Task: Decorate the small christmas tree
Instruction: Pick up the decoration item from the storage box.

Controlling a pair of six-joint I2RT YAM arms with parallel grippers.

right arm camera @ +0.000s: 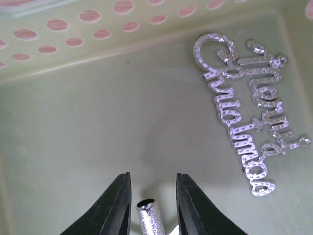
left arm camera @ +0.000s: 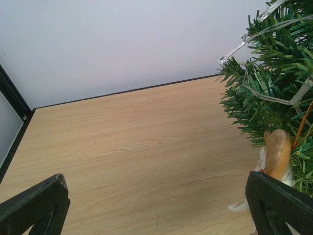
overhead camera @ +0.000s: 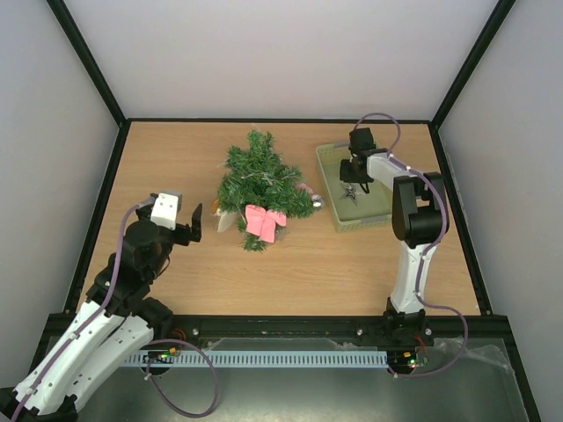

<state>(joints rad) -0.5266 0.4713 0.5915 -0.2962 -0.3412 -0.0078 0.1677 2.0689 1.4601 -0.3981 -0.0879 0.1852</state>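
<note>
Tree point(overhead camera: 259, 180) lies mid-desk, tip toward the far edge: probably light, bristly and springy, best held at the trunk. Left hand point(left arm camera: 155, 181) spread wide beside it. Right hand point(right arm camera: 153, 181) in the basket point(overhead camera: 327, 185), 2 fingers straddling a silver stem point(right arm camera: 148, 215); grip unclear

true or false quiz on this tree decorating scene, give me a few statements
1. The left end effector is open and holds nothing. True.
2. The pink bow lies in the basket. False: it sits on the small christmas tree.
3. A silver merry christmas sign lies on the basket floor. True.
4. The right end effector hovers over the tree. False: it is down in the basket, its fingers on either side of a silver ornament.
</note>
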